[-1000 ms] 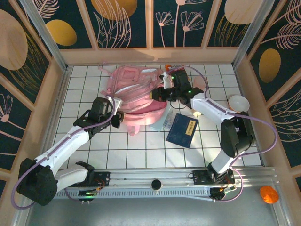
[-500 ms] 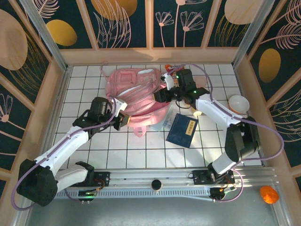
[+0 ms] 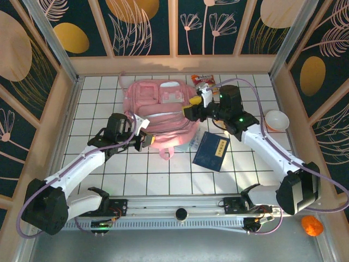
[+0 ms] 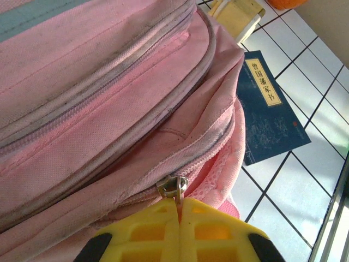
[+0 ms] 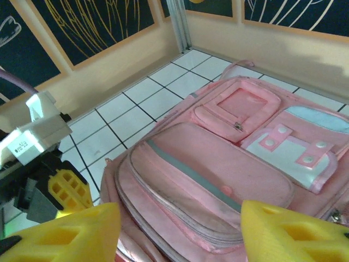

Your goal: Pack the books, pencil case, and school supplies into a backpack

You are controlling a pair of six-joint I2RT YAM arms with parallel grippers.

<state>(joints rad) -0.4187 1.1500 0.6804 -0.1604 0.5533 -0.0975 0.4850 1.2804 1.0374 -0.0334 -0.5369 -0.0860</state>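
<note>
Both are extended inward: left gripper point(image 4: 179, 203) is clamped on the zipper pull point(image 4: 173, 187) of the backpack point(image 4: 109, 98); right gripper point(image 5: 177, 224) is held agape, empty; pencil case point(image 3: 194, 143) is half-hidden.

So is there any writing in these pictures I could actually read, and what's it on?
"曾国藩家书": printed top to bottom on the cream label on the navy book.
White sticker on the left arm: too small to read.
Print on the snack packet: too blurred to read.
</note>
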